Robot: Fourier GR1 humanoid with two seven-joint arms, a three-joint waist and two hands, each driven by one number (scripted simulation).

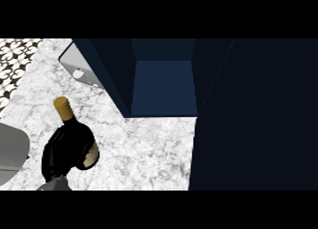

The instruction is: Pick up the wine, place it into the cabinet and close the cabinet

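The wine bottle [68, 117] is dark with a gold foil top and a cream label, and its neck points toward the back of the marble counter. My left hand [61, 152], at the lower left of the head view, is shut round the bottle's body and hides most of it. To the right stands the dark blue cabinet [163, 87]; its inside is open and empty, and its door [261, 116] is swung out on the right. The bottle is left of the cabinet opening and outside it. My right hand is not visible.
A large grey rounded shape [5, 154], probably an appliance on the counter, fills the left edge. A white appliance [77, 67] sits behind the cabinet's left wall. A patterned tile floor [9, 67] lies at the far left. Bare marble counter [148, 147] spreads in front of the cabinet.
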